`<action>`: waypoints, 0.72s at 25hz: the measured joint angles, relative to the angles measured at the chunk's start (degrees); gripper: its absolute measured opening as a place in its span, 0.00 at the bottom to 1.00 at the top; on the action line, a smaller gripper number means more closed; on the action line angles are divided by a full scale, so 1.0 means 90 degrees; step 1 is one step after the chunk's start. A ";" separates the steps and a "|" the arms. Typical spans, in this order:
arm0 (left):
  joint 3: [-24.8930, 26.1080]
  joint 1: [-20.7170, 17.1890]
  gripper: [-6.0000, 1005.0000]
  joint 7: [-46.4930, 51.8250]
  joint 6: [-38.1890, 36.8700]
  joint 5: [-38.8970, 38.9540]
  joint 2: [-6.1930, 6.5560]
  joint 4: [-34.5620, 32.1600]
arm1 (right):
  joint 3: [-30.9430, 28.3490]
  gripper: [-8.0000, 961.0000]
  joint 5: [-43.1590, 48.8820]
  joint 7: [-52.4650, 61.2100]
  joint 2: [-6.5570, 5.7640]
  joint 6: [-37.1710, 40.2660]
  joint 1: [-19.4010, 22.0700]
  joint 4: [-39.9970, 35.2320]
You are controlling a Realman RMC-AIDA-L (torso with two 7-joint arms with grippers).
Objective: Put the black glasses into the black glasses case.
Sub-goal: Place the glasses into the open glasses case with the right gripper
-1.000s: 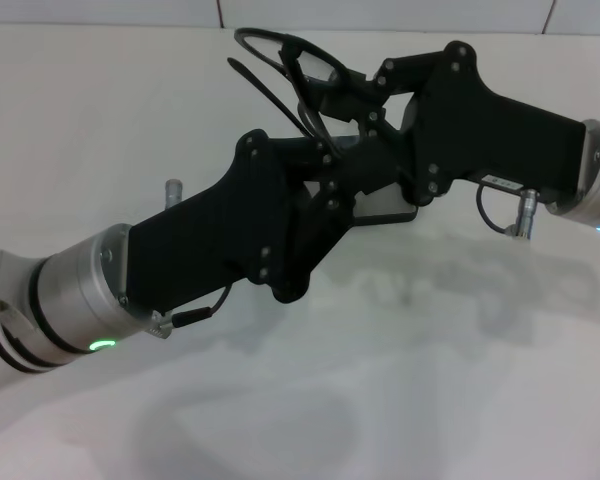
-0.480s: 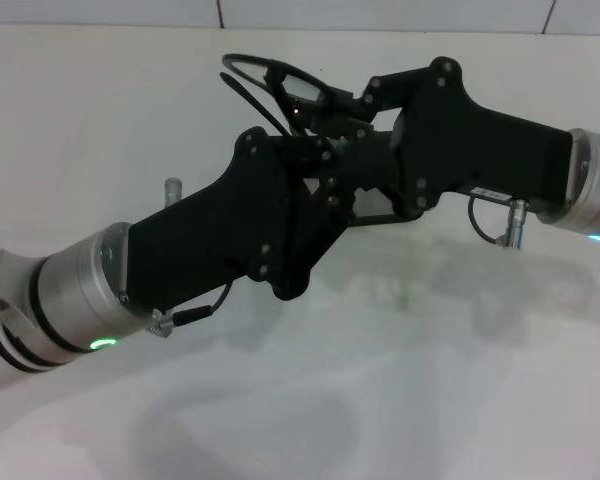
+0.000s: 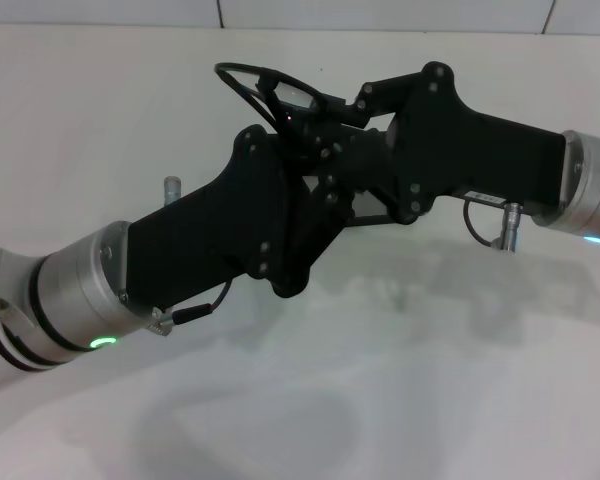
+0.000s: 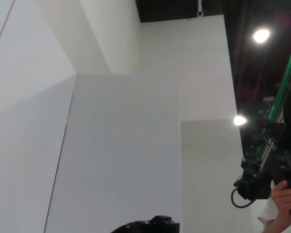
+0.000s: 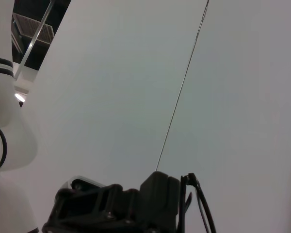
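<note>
**Meeting in mid-air over the white desk**

Reaching in from opposite sides, two black robot arms come together above a white desk (image 3: 400, 400). The right gripper (image 3: 315, 105) holds the black glasses (image 3: 265, 82) raised at the far side of the meeting point, its fingers clamped on the frame by one lens; the thin temple arms slant down toward the left arm. The left gripper (image 3: 325, 190) points up toward the right one, and the two overlap so closely that I cannot tell how its fingers stand. Only a thin dark edge of the black glasses case (image 3: 380, 218) peeks out beneath the right gripper's body. In the right wrist view, the glasses' thin frame (image 5: 201, 206) shows beside the gripper body.
</note>
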State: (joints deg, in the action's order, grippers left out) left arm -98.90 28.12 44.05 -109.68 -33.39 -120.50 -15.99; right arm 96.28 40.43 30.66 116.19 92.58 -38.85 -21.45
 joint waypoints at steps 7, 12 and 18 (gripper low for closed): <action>0.0003 -0.0001 0.02 0.0013 0.0001 0.0000 0.0000 0.0000 | 0.0068 0.09 -0.0012 -0.0003 0.0000 -0.0074 0.0008 -0.0011; 0.0003 -0.0038 0.02 0.0015 0.0000 0.0000 0.0005 0.0000 | 0.0015 0.10 -0.0043 -0.0016 0.0000 -0.0036 0.0062 -0.0038; 0.0003 -0.0110 0.02 0.0024 -0.0011 0.0000 0.0020 0.0000 | -0.0030 0.10 -0.0065 -0.0020 -0.0013 -0.0126 0.0255 -0.0347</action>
State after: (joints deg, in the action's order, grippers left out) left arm -98.87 27.13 44.26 -109.78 -33.39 -120.32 -15.99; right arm 96.01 39.85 30.48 116.07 91.45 -36.56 -24.57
